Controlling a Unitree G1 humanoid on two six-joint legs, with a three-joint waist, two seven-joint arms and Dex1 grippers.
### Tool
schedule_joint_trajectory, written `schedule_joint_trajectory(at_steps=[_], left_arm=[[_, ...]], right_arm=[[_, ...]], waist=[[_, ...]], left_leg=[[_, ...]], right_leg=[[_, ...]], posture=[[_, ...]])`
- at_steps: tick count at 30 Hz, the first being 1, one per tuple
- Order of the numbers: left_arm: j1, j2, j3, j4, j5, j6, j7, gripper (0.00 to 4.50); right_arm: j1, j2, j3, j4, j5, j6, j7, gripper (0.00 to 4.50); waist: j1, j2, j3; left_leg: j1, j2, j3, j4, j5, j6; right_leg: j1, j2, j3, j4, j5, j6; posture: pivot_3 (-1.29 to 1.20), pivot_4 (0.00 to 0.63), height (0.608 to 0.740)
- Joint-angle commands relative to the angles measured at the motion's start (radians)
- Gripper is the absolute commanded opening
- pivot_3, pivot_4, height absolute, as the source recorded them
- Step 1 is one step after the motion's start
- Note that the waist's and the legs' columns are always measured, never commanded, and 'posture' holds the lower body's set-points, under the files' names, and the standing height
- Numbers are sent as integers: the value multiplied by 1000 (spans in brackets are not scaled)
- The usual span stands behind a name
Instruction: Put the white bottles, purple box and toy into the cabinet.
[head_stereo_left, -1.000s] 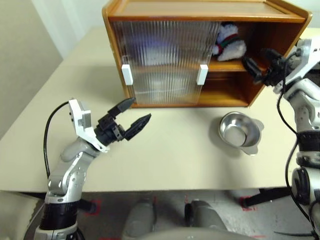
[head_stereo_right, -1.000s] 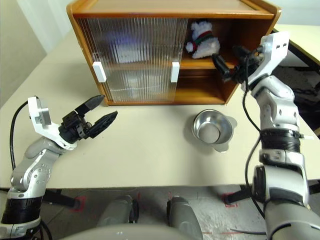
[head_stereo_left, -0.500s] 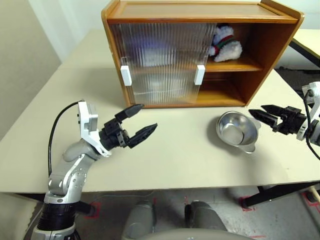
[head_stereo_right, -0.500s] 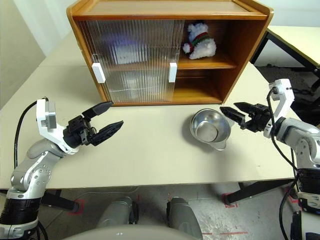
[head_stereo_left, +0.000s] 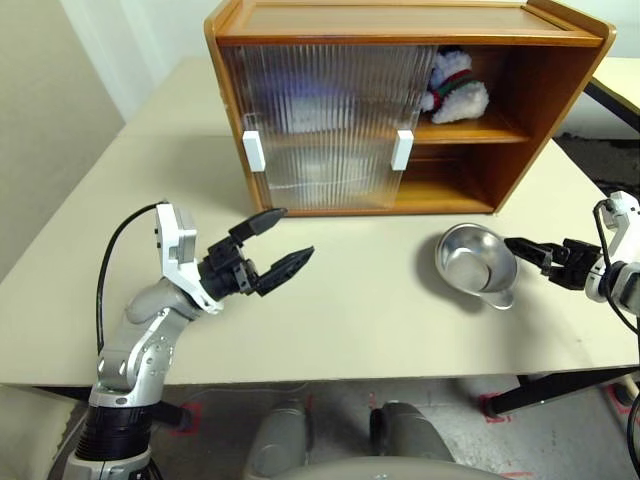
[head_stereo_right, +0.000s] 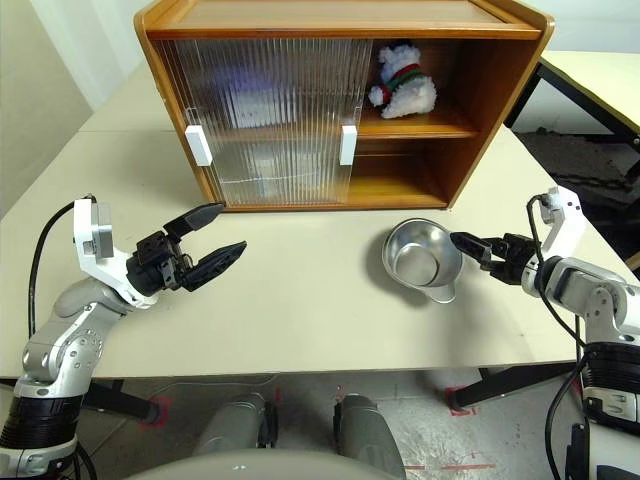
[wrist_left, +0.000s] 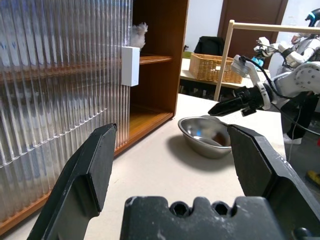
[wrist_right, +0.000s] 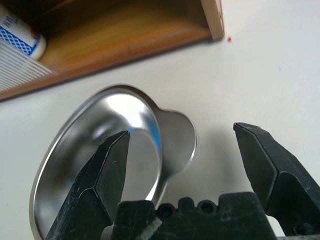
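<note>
left gripper (head_stereo_left: 270, 246): near left over the table (head_stereo_left: 350, 310), fingers spread, nothing in it
right gripper (head_stereo_right: 470, 244): near right, fingers apart and empty, tips just beside the steel bowl (head_stereo_left: 476, 262)
toy (head_stereo_left: 455, 90): sitting on the upper shelf of the cabinet (head_stereo_left: 530, 70), far right side
white bottle (wrist_right: 15, 30): one peeks out behind the ribbed door (head_stereo_left: 320, 110)
step: looks basically finished, guessing next is sliding that door shut

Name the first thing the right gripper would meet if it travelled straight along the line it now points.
Most likely the steel bowl: the right gripper points at its rim from beside it, fingers open.
</note>
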Motion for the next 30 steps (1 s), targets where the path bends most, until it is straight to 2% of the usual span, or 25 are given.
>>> schedule_joint_trajectory(at_steps=[1, 7, 10, 14, 19, 20, 24, 30], left_arm=[[14, -2, -7, 17, 19, -23, -19, 4500], [17, -7, -15, 24, 32, -38, -27, 4500], [17, -9, -16, 20, 32, -38, -24, 4500], [15, -6, -11, 24, 33, -40, -24, 4500], [7, -2, 3, 38, 32, -47, -22, 4500], [6, -2, 4, 40, 32, -48, -21, 4500], [2, -1, 10, 39, 32, -48, -15, 4500], [-5, 0, 8, 33, 30, -41, -8, 4500]], right_arm=[[19, 2, -7, -13, 14, 45, 2, 4488], [-8, 46, -59, 2, 42, 34, -22, 4488], [-37, 86, -104, 14, 78, 45, -44, 3952], [-60, 122, -130, 2, 120, 93, -61, 2484], [-41, 111, -120, -3, 139, 136, -48, 625], [-37, 108, -117, -5, 141, 139, -46, 374], [-19, 98, -117, -8, 155, 141, -42, 159], [-59, 156, -240, -16, 306, 274, -125, 2]], waist=[[0, 0, 0], [-2, 0, 0], [-2, 0, 0], [-1, 0, 0], [0, 0, -1], [0, -1, -2], [5, -7, -7], [6, -9, -9]], left_leg=[[0, 0, 0, 0, 0, 0], [0, 0, 0, 0, 0, 0], [0, 0, 0, 0, 0, 0], [0, 0, 0, 0, 0, 0], [0, 0, 0, 0, 0, 0], [0, 0, 0, 0, 0, 0], [1, 0, -1, 0, 0, 0], [1, 0, 0, 0, -2, -3]], right_leg=[[0, 0, 0, 0, 0, 0], [0, 0, 0, 0, 0, 0], [0, 1, 0, 0, 0, 0], [0, 1, 0, 0, 0, 0], [0, 0, 0, 0, 0, 0], [0, 0, 0, 0, 0, 0], [2, -1, -1, 0, 0, 1], [3, -2, -1, -2, 0, 0]], posture=[[140, 0, 740], [135, 0, 740], [138, 0, 740], [143, 0, 740], [149, 0, 740], [149, 0, 740], [149, 0, 740], [143, 0, 740]])
